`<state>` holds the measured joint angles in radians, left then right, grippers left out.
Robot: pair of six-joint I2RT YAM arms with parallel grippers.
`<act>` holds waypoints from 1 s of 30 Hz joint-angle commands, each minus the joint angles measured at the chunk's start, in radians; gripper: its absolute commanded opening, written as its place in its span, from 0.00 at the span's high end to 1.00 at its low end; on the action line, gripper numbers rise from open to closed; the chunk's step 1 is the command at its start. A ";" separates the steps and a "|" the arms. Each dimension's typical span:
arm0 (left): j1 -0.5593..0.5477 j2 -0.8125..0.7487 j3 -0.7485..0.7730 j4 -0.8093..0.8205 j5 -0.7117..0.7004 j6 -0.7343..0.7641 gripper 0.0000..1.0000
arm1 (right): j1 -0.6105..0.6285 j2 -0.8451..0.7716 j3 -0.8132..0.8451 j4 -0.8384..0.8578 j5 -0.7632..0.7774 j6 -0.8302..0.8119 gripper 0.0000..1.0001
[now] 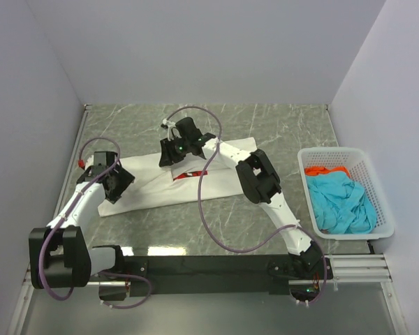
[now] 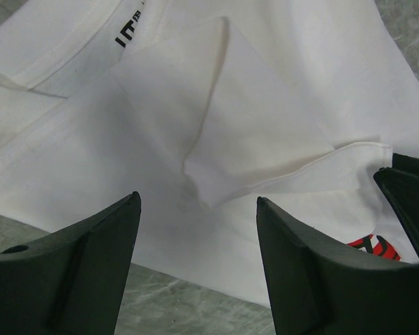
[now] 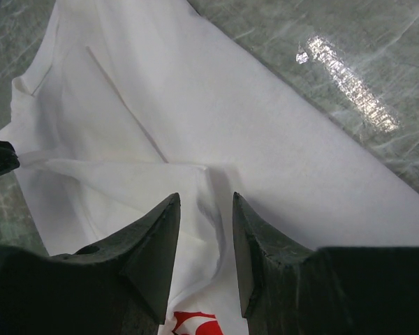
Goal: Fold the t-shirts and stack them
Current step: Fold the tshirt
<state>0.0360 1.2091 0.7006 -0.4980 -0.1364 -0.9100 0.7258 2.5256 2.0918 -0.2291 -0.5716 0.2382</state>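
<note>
Two arms are at work, both bent over the white t-shirt (image 1: 150, 187), which lies spread across the middle of the marbled table (image 1: 279, 125).

The left arm rises from its base at the lower left of the top view and leans up and slightly right. The left gripper (image 1: 112, 183) sits at the shirt's left end. In its wrist view the two black fingers (image 2: 91, 258) stand wide apart over the cloth, and a folded corner of the shirt lies just beyond the gap without being pinched.

The right arm starts at the lower right, climbs to an elbow right of centre, then stretches up and left. The right gripper (image 1: 169, 155) points down at the shirt's upper edge near the frame's centre. In its wrist view the fingers (image 3: 150, 244) are drawn about halfway in, and a raised ridge of white cloth runs into the narrow gap. I cannot tell whether that ridge is actually clamped.

There are three shirts:
- The white one is on the table, with a bit of red print showing near its middle.
- The teal one (image 1: 342, 206) is heaped in the white mesh basket (image 1: 304, 174) at the right edge.
- The red-orange one (image 1: 325, 169) is also in that basket, showing at its upper end, touching the teal one.

There is one basket. Two purple cables (image 1: 209, 237) loop along the arms, one on each.
</note>
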 commanded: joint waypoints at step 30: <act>0.071 -0.056 -0.043 0.006 0.014 -0.001 0.36 | 0.014 -0.247 -0.219 0.137 -0.123 -0.139 1.00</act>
<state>0.0986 1.1812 0.6617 -0.4984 -0.1349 -0.9073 0.7307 2.3936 1.8824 -0.1665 -0.6704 0.1287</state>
